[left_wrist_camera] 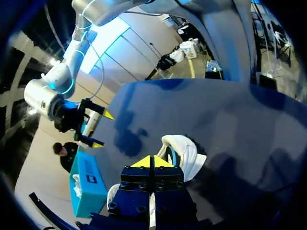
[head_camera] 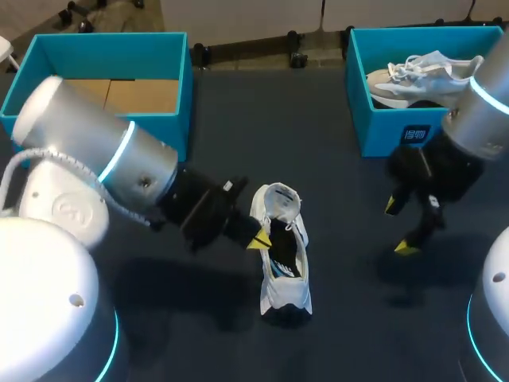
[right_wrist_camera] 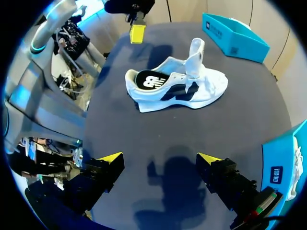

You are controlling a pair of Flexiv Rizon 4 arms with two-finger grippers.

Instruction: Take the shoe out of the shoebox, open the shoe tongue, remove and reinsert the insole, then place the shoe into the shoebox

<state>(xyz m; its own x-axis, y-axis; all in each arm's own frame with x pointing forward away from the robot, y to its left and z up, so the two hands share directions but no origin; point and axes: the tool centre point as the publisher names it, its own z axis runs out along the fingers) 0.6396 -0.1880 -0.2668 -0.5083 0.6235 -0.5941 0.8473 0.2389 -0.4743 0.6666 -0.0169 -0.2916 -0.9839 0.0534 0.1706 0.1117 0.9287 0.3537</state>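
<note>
Holds left gripper (left_wrist_camera: 153,162) pinched shut, empty, just beside the shoe (right_wrist_camera: 177,86) on the table (head_camera: 342,318); right gripper (right_wrist_camera: 159,158) wide, well apart. Risks tipping the unsteadied shoe when digging for the insole (right_wrist_camera: 147,80).

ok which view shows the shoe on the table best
The right wrist view: the shoe lies whole, side-on, tongue up, nothing in front. The head view shows it from above, the left gripper at its edge. The left wrist view shows only part behind that gripper.

left hand (left_wrist_camera: 153,161): fingers together (2 tips touching) | right hand (right_wrist_camera: 159,160): fingers wide apart
</note>
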